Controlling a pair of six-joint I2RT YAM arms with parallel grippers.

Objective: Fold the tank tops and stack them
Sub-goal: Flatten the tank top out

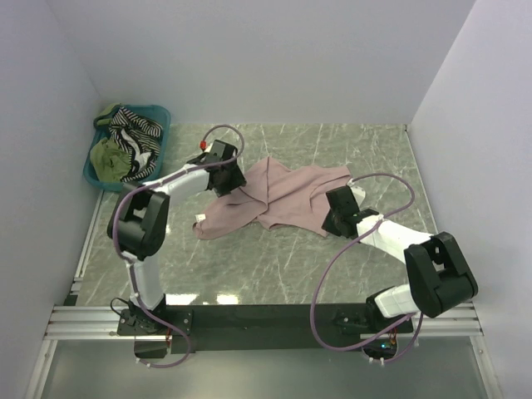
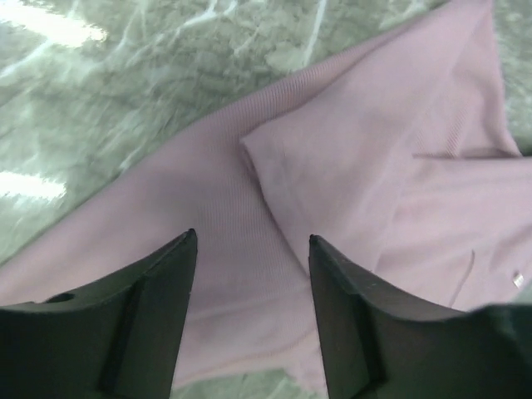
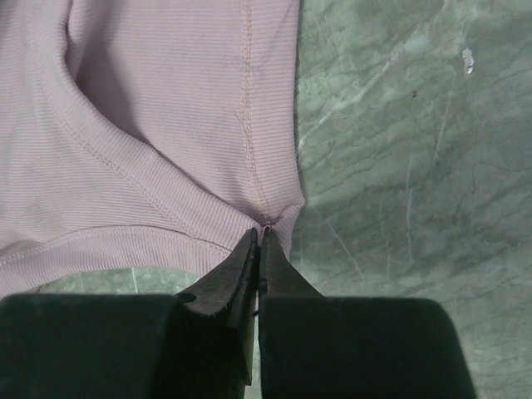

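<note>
We look down on the whole worktop (image 1: 274,266) from high behind its near edge. Both wrist views sit close over the pink top (image 1: 291,195), which all three share.

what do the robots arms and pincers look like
The left arm and right arm: white links, bulky black joint housings, a thin mauve cable along each. Small red part by the left wrist. The left pincer and right pincer: matte black wedge-shaped fingers.

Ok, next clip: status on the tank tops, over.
Left gripper open above the pink tank top. Right gripper shut on its side-seam edge. Olive top and striped top in the teal basket. Nothing blocking.
</note>
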